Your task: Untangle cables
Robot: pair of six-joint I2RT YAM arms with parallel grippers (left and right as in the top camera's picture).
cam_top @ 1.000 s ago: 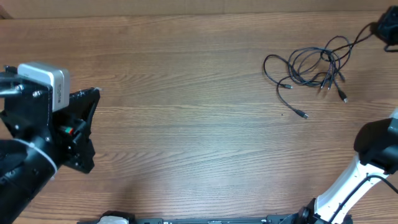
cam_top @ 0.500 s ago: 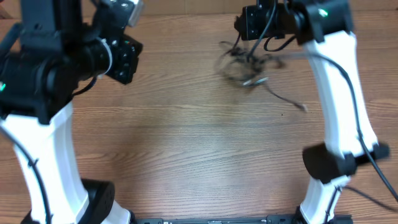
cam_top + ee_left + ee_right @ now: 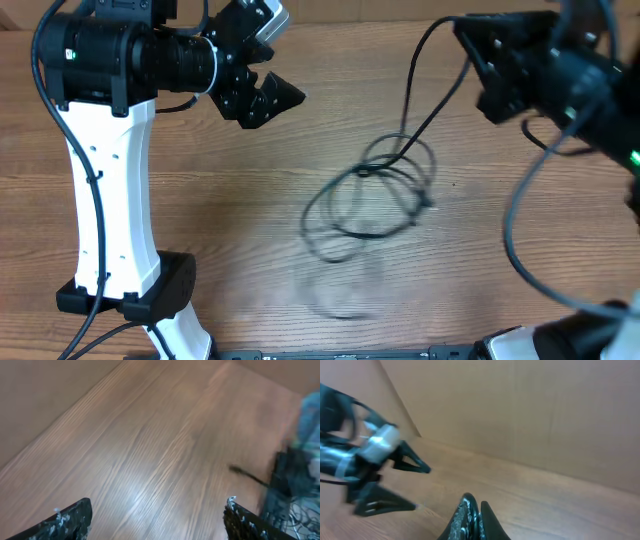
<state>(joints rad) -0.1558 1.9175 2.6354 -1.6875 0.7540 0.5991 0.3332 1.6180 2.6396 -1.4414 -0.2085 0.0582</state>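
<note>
The right fingers (image 3: 467, 520) look pressed together, apparently pinching one strand. From it the cables (image 3: 370, 195) hang in a blurred knot over the middle of the bench (image 3: 200, 220). The left fingers (image 3: 75, 517) stand spread and empty, well apart. I'd bring them in low to pin one loop while the right lifts slowly.

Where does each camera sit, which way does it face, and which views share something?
Overhead: above the table, looking straight down; left arm, right arm, dangling cables.
Left wrist: tilted down at table and cables; open left gripper frames it.
Right wrist: raised, looking across at the left gripper; shut right gripper at bottom.
Shared: overhead and left wrist both show the cables.
</note>
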